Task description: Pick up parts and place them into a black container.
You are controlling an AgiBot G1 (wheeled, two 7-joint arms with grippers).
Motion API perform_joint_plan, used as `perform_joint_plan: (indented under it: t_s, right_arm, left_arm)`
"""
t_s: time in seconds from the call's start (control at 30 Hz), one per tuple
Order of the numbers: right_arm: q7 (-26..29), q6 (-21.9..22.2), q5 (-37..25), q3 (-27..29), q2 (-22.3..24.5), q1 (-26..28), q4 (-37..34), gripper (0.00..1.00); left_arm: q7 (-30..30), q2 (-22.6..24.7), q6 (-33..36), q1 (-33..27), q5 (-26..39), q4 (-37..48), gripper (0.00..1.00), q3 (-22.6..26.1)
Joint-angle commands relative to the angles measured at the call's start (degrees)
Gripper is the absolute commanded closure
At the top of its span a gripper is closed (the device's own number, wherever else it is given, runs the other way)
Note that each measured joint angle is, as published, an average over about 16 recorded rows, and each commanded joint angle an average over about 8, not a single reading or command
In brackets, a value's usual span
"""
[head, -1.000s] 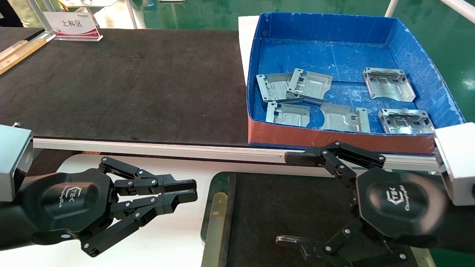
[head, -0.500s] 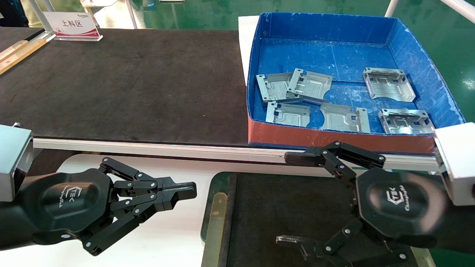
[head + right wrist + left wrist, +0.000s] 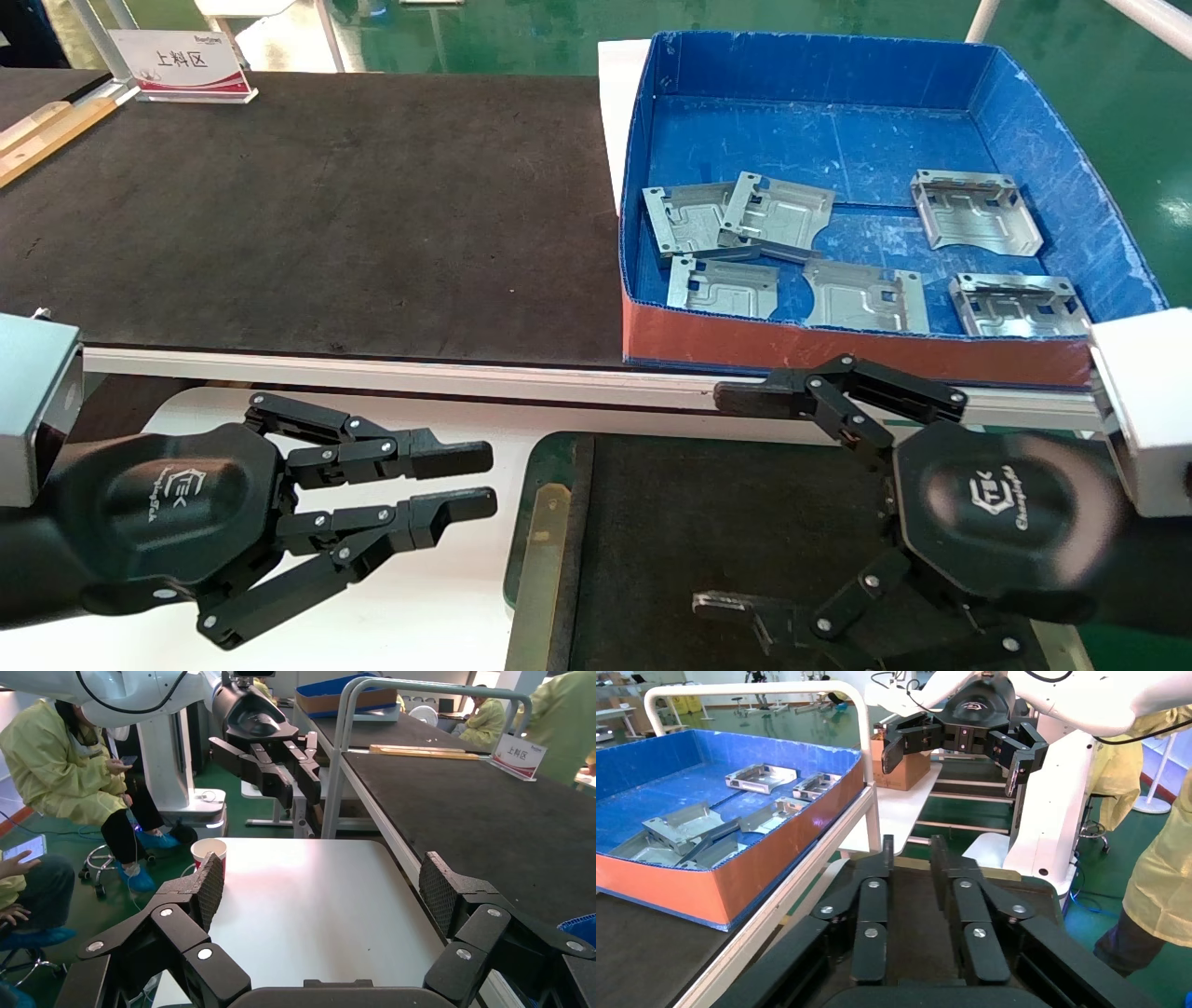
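Six parts (image 3: 782, 216) are seen lying in the blue box (image 3: 1071, 186) at the far right of the worktop (image 3: 307, 214), two of them overlapping. The left gripper (image 3: 461, 482) is held low at near left over a white surface, jaws slightly apart and empty. The right gripper (image 3: 731, 503) is held above the black container (image 3: 549, 559) at near right, jaws spread wide, nothing gripped.
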Motion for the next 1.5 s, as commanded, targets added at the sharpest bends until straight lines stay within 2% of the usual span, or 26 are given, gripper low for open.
perform_joint_plan:
  t_s: [0.03,0.17,0.3,0.53,0.7,1.07,1.3,1.5]
  right_arm:
    - [0.03,-0.07,0.11,0.02,0.00,-0.03,-0.11,0.00]
    - [-0.02,0.59,-0.70,-0.10,0.01,0.23,0.52,0.00]
    - [0.61,3.90,-2.20,0.06,-0.40,1.29,0.20,0.00]
    - [1.02,10.36,-7.23,-0.45,-2.68,7.36,-6.40,0.00]
    - [-1.43,13.07,-13.67,-2.43,-5.72,15.09,-16.43,0.00]
    - [-11.30,20.85,-27.34,-7.50,-14.31,32.77,-46.34,0.00]
    - [-14.03,31.02,-30.58,-8.35,-19.24,38.86,-61.80,0.00]
    - [-12.23,39.04,-30.01,-7.61,-22.49,41.06,-70.05,0.00]
  left_arm:
    - [0.00,0.00,0.00,0.00,0.00,0.00,0.00,0.00]
    - [0.00,0.00,0.00,0.00,0.00,0.00,0.00,0.00]
    - [0.00,0.00,0.00,0.00,0.00,0.00,0.00,0.00]
    - [0.00,0.00,0.00,0.00,0.00,0.00,0.00,0.00]
    - [0.00,0.00,0.00,0.00,0.00,0.00,0.00,0.00]
    - [0.00,0.00,0.00,0.00,0.00,0.01,0.00,0.01]
    - [0.00,0.00,0.00,0.00,0.00,0.01,0.00,0.01]
    - [0.00,0.00,0.00,0.00,0.00,0.01,0.00,0.01]
